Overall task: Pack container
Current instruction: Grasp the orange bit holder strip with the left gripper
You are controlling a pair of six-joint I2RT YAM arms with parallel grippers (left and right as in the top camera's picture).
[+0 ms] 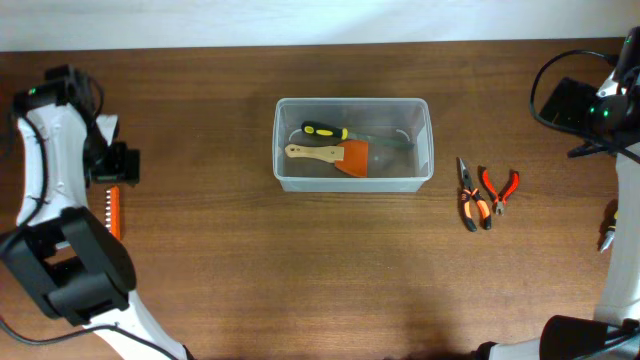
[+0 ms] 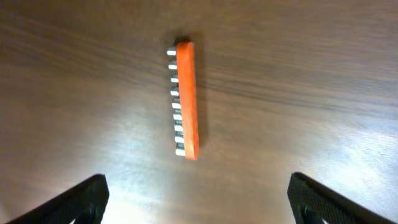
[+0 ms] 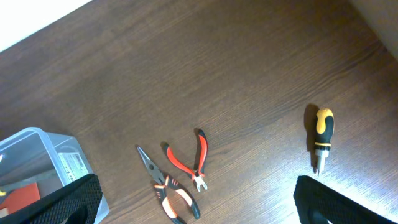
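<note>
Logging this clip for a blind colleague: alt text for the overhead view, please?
A clear container sits mid-table holding a yellow-and-black-handled file and a wooden-handled orange scraper. Needle-nose pliers and red-handled cutters lie on the table to its right; an orange bit holder lies near the table's left edge.

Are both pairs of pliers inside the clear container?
No, the long-nose pliers and the red-handled pliers lie on the table outside the container.

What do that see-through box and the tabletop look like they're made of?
The box looks like clear, slightly cloudy plastic: the tools inside show through its walls. The tabletop looks like dark wood or wood-look laminate, with streaky grain and a mild sheen.
</note>
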